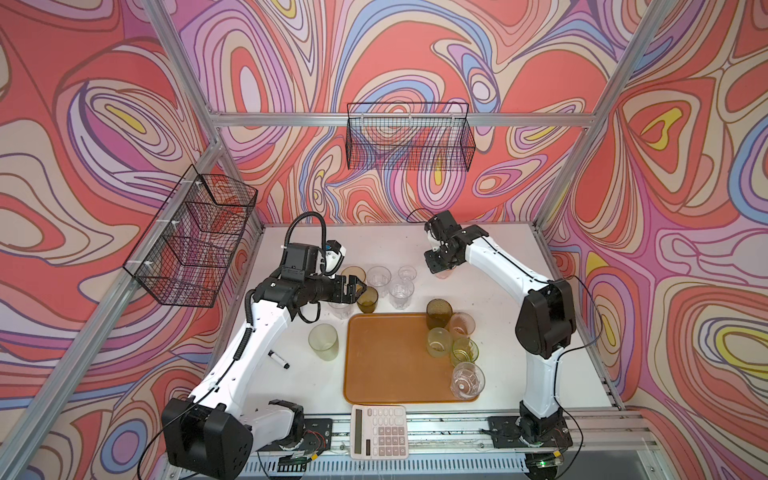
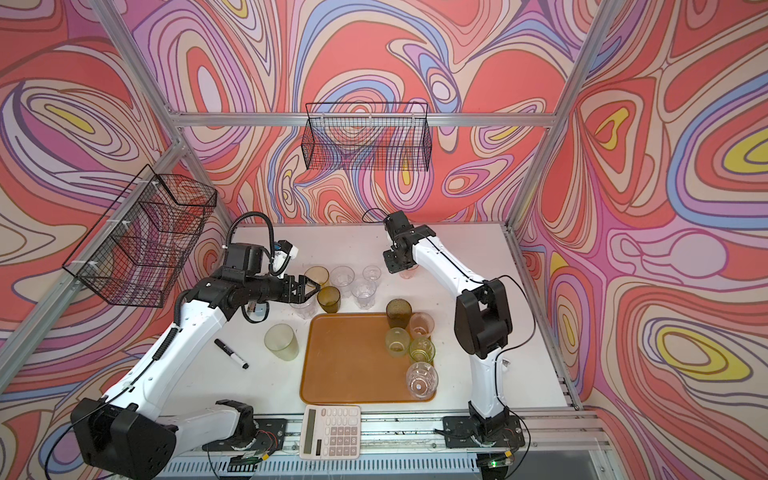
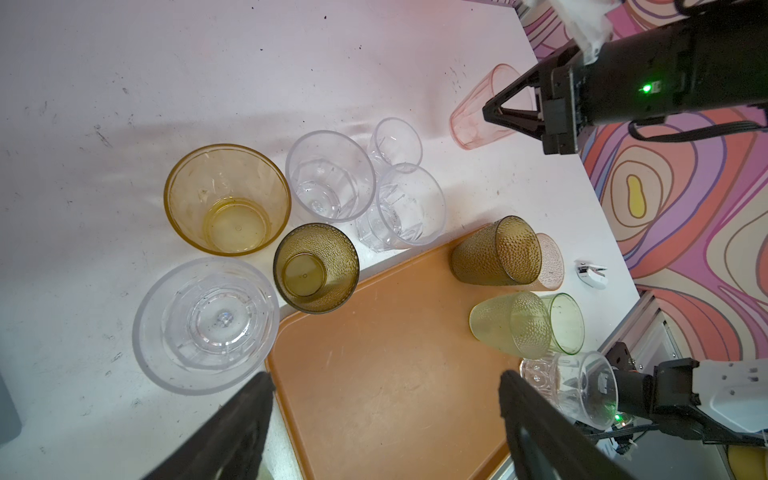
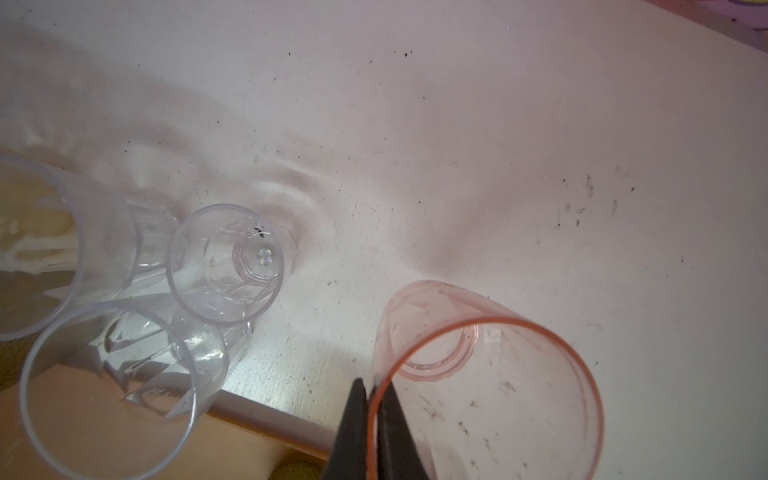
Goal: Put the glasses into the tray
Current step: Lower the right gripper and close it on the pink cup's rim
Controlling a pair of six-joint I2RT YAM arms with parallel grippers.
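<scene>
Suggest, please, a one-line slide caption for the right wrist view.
Right pincer shut on the rim of the pink glass, clear glasses nearby on the white table.

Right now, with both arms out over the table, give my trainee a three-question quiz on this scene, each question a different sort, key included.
1. True or false: the left gripper is shut on a glass.
2. Pick one: the right gripper pinches A) nothing, B) the rim of a pink glass, C) a spoon.
3. Fill in: ___ glasses stand on the tray.
Key: 1 false, its jaws stand open; 2 B; 3 five.
</scene>
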